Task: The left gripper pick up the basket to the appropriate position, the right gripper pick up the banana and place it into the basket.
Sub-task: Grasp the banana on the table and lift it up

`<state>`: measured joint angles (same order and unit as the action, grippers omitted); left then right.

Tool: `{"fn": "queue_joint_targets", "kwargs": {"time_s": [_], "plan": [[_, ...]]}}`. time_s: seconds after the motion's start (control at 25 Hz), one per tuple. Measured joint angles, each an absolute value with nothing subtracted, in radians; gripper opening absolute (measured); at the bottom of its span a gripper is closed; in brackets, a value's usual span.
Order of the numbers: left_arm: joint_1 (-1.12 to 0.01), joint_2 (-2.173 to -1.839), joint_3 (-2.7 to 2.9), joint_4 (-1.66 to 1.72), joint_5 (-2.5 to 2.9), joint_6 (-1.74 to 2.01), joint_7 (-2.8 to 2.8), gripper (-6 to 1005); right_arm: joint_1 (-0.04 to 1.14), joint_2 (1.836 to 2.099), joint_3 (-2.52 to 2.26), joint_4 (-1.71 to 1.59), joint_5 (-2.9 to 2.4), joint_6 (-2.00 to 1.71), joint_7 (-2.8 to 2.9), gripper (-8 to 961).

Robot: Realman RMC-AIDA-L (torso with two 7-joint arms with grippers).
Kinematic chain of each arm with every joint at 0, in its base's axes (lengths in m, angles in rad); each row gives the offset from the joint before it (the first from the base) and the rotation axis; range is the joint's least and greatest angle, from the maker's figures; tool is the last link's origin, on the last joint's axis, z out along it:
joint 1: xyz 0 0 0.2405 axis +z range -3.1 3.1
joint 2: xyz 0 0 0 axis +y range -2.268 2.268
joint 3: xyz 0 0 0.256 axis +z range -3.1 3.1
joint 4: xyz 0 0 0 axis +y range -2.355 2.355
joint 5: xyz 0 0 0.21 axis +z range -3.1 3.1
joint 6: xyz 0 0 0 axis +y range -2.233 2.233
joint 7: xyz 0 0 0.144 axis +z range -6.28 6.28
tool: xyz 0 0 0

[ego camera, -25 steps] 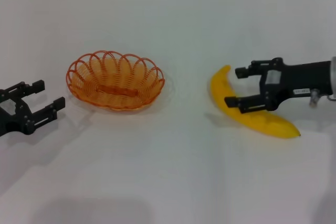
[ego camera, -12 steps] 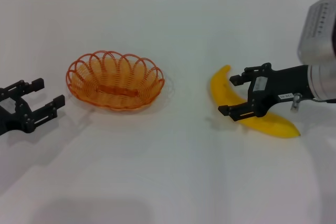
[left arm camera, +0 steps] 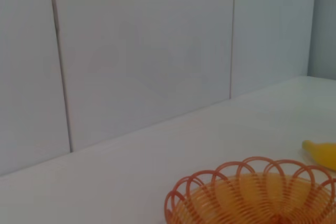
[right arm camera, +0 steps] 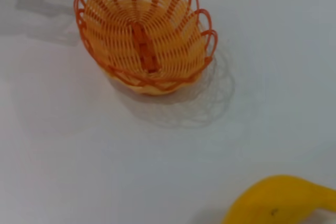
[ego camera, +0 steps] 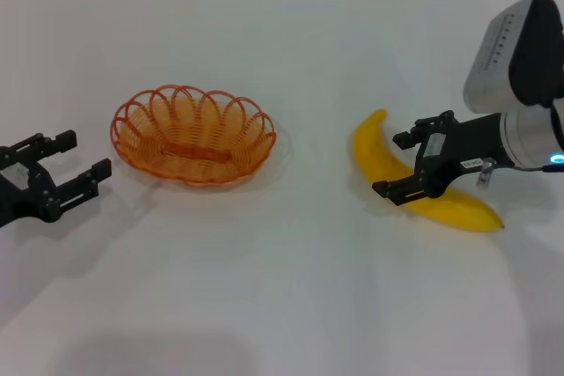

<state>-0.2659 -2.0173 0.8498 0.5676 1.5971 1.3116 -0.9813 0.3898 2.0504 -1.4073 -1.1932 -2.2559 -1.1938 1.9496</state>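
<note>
The orange wire basket (ego camera: 193, 136) sits on the white table left of centre; it also shows in the left wrist view (left arm camera: 252, 192) and the right wrist view (right arm camera: 143, 34). The yellow banana (ego camera: 414, 187) lies on the table at the right, its tip showing in the left wrist view (left arm camera: 320, 153) and its end in the right wrist view (right arm camera: 278, 200). My right gripper (ego camera: 401, 165) is open, its fingers on either side of the banana's middle. My left gripper (ego camera: 75, 160) is open and empty, left of the basket and apart from it.
The white table (ego camera: 282, 297) runs back to a tiled wall (left arm camera: 142, 51). The right arm's white-grey wrist (ego camera: 515, 59) rises at the right edge.
My right gripper has dropped and shifted slightly over the banana, its wrist swinging up into view. The left gripper, basket and banana have not moved.
</note>
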Motion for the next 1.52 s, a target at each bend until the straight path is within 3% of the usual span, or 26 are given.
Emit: {"fn": "queue_joint_targets", "kwargs": {"time_s": [1.52], "plan": [[-0.276, -2.021, 0.855, 0.568, 1.591, 1.312, -0.972, 682, 0.508, 2.048, -1.492, -1.146, -2.375, -1.217, 2.049, 828]]}}
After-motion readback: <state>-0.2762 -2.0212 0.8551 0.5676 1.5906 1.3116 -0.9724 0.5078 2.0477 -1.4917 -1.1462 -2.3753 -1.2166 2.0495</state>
